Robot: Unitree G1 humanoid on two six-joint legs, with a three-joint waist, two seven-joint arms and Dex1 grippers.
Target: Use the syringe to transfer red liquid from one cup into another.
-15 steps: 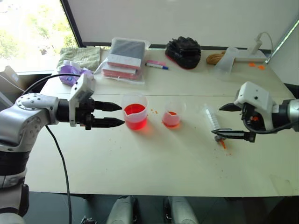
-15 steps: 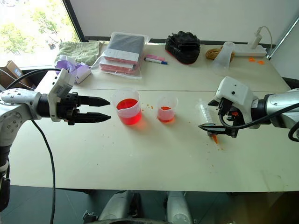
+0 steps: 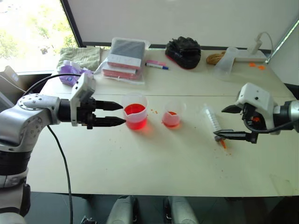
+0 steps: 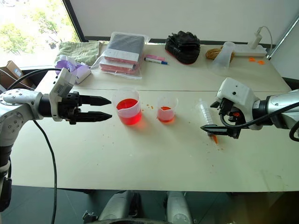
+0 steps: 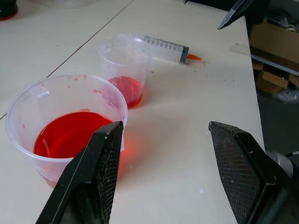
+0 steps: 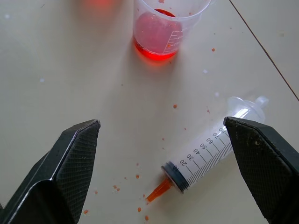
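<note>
The larger spouted cup point(image 3: 135, 116) stands mid-table, about a third full of red liquid point(image 5: 70, 135). To its right stands the smaller cup point(image 3: 172, 115) with a little red liquid at its bottom point(image 6: 154, 46). The syringe point(image 3: 213, 120) lies flat on the table further right, with its orange tip point(image 6: 159, 190) toward the near edge and its barrel looking empty. My left gripper point(image 3: 122, 114) is open and held level, its fingertips just left of the larger cup. Above the syringe, my right gripper point(image 3: 218, 122) is open, one finger on each side of it, not touching it.
Red droplets point(image 6: 140, 177) speckle the table around the syringe tip. Along the back lie bagged packs point(image 3: 125, 58), a marker point(image 3: 156, 65), a black object point(image 3: 183, 50), a green cloth point(image 3: 79, 57), a purple item point(image 3: 70, 74), a clear upturned cup point(image 3: 226, 60) and a power strip point(image 3: 250, 58).
</note>
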